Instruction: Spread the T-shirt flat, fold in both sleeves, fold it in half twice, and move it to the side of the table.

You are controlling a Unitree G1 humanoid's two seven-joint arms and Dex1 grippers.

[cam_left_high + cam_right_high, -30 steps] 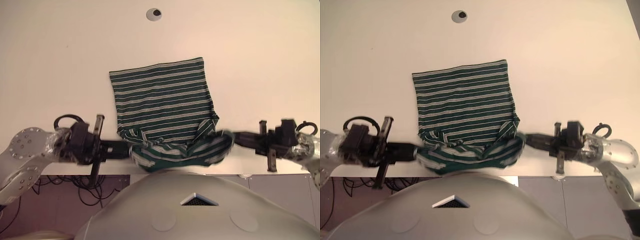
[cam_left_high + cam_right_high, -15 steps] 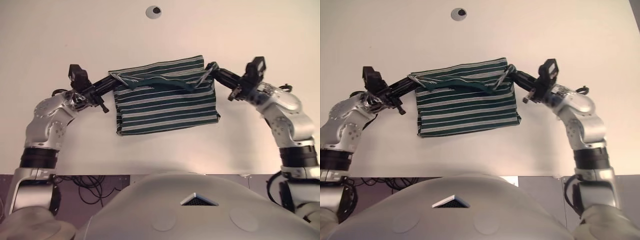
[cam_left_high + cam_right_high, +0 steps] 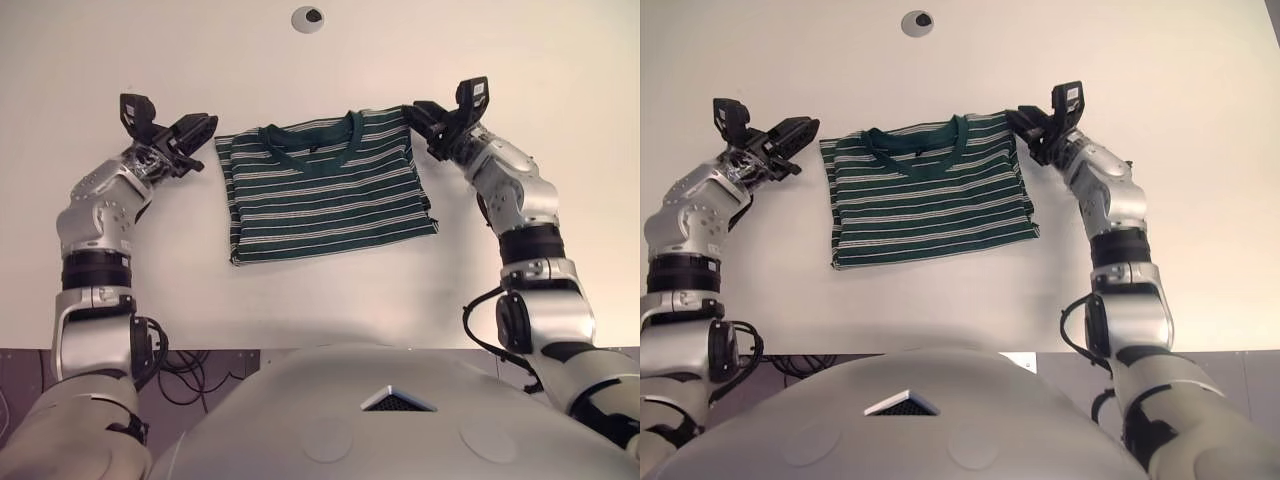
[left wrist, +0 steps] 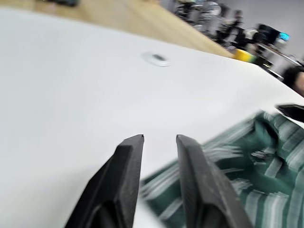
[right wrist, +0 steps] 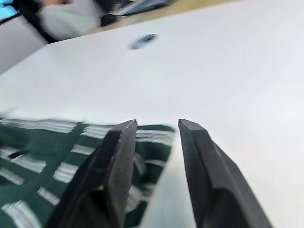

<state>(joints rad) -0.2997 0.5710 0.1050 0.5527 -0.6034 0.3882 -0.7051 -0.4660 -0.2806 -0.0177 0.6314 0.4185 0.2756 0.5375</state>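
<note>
Wide pale white tabletop (image 3: 520,60), with the dark green white-striped T-shirt (image 3: 325,200) lying folded into a rough rectangle at centre frame, its V-neck collar along the upper edge. The black two-finger left gripper (image 3: 207,126) sits just off the shirt's upper-left corner and the matching right gripper (image 3: 416,112) at its upper-right corner, each with fingers slightly parted and gripping nothing. A small round grey grommet (image 3: 308,19) sits at top centre, well apart from the shirt.

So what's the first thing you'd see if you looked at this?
A folded, green-and-white striped T-shirt lies in the middle of the white table, neckline at the far edge. The left gripper and the right gripper sit open by its two far corners.
</note>
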